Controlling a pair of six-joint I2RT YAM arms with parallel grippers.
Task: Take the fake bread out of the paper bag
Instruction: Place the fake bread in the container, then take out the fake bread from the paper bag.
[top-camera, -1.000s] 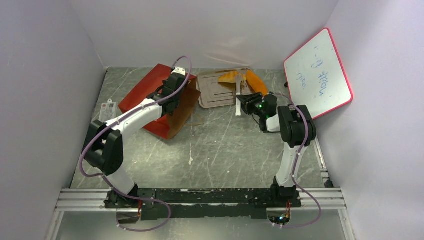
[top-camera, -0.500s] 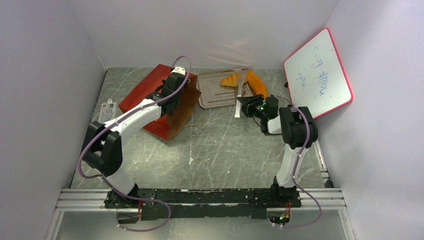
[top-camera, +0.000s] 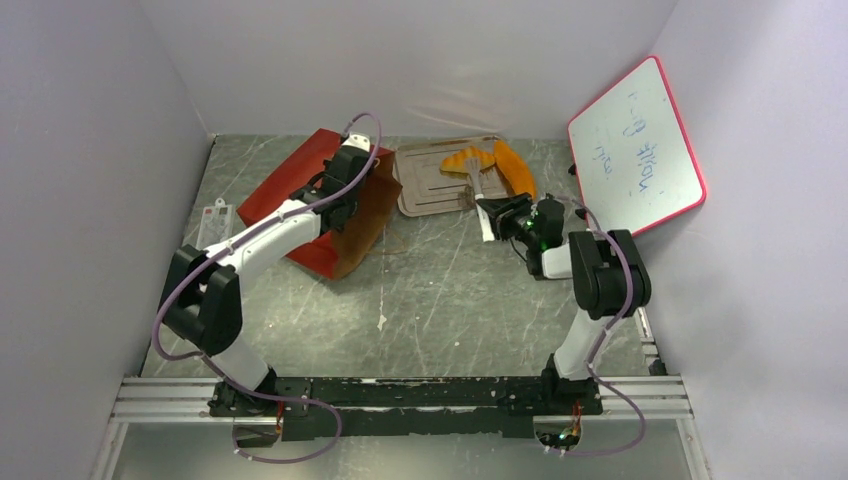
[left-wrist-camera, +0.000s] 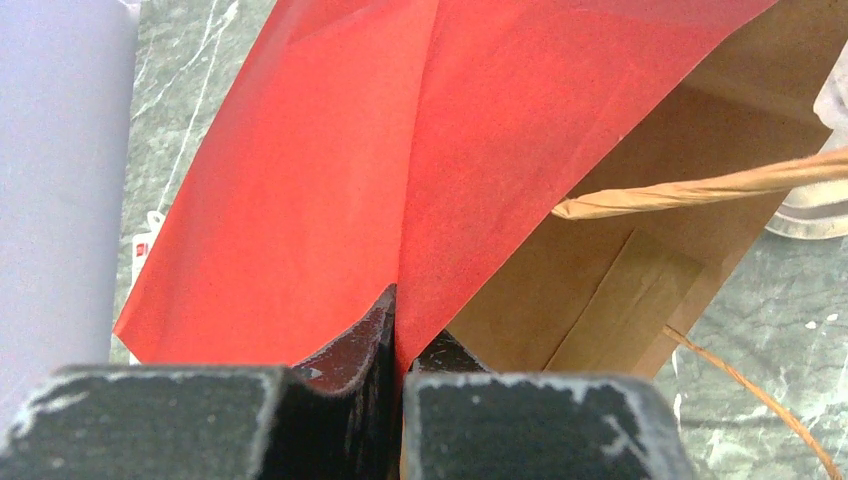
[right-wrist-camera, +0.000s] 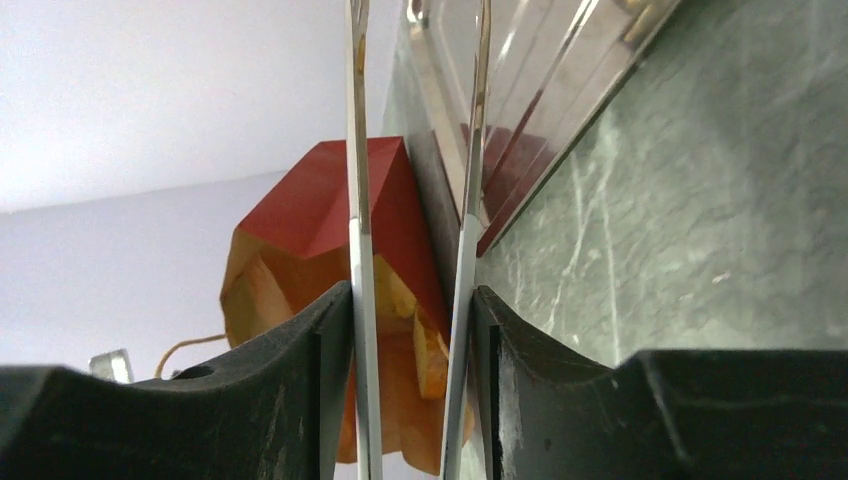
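Left tool (left-wrist-camera: 397, 305): pressing together on the edge of the paper bag (left-wrist-camera: 330, 170), pinching its red wall between the 2 fingers.
Paper bag: lying on its side at the left rear of the surface (top-camera: 440, 290), with the red outside facing up. The brown inside is showing at the open mouth, which is facing the tray (top-camera: 425, 185). A cord handle (left-wrist-camera: 700, 185) is trailing across the mouth.
Right tool (right-wrist-camera: 410, 292): clamping a pair of tongs (right-wrist-camera: 357, 260), its 2 fingers squeezing the 2 blades, with a narrow gap showing between them.
Tongs: pointing away from the right arm toward the tray. The tips are lying at the smaller orange piece (top-camera: 463, 158); whether they are touching it cannot be told.
Bread: 2 orange pieces are sitting outside the bag at the tray's right end. The crescent (top-camera: 515, 168) is lying near the right rim, and the smaller orange piece is just beside it on the left.
Tray: lying flat on the surface, just right of the bag's mouth.
Whiteboard (top-camera: 635, 145): leaning against the right wall, showing a pink rim.
Card (top-camera: 215, 220): lying by the left wall, near the bag.
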